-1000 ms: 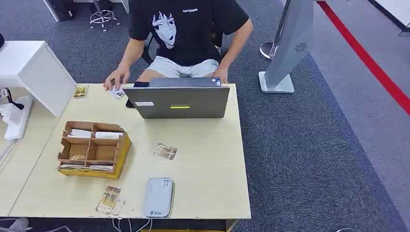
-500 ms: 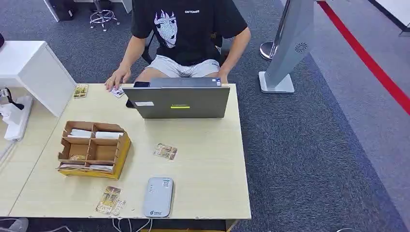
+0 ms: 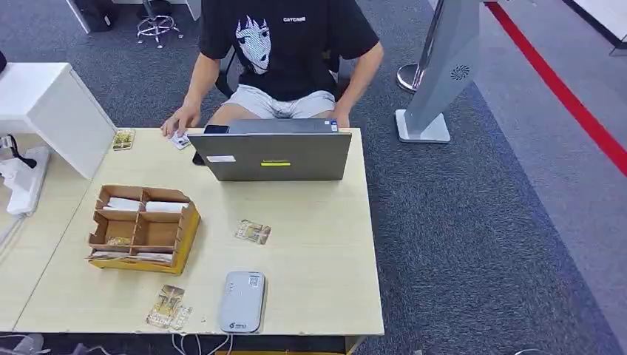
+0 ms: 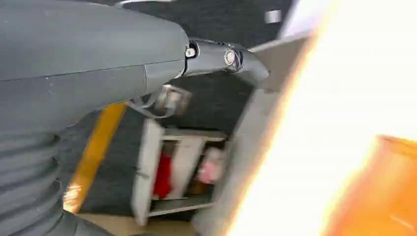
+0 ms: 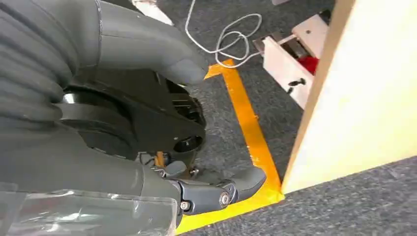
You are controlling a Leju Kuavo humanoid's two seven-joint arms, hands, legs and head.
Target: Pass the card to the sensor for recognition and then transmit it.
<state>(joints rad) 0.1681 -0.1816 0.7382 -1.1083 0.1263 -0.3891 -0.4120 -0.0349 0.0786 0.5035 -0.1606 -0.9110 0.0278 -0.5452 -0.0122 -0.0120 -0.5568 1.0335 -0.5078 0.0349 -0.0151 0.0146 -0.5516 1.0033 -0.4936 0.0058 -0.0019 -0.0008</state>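
Grey carpet office, pale wooden table [image 3: 318,251] filling the lower left of the head view. We see a card [image 3: 253,231] lying flat mid-table, just above the sensor [image 3: 242,301], a grey-white pad at the bottom edge. A second card stack [image 3: 168,307] sits left of the sensor. Cardboard organiser [image 3: 140,227] at left, laptop [image 3: 273,154] upper centre, a person [image 3: 285,52] seated behind it with a hand by small cards in the upper left.

Left wrist view: our left hand [image 4: 147,64] at the left of the frame, blurred; we cannot tell how its fingers stand. Nothing seen in it. Table edge runs overexposed at right.

Right wrist view: our right hand [image 5: 162,142] hangs low beside the table edge, over yellow floor tape [image 5: 248,132]. Fingers look loosely apart, holding nothing.

Handling, our guess: the card is thin, light, fairly stiff and glossy, so likely slippery and hard to lift off a flat top. We would pinch it by a short edge, maybe after sliding it towards the table rim.
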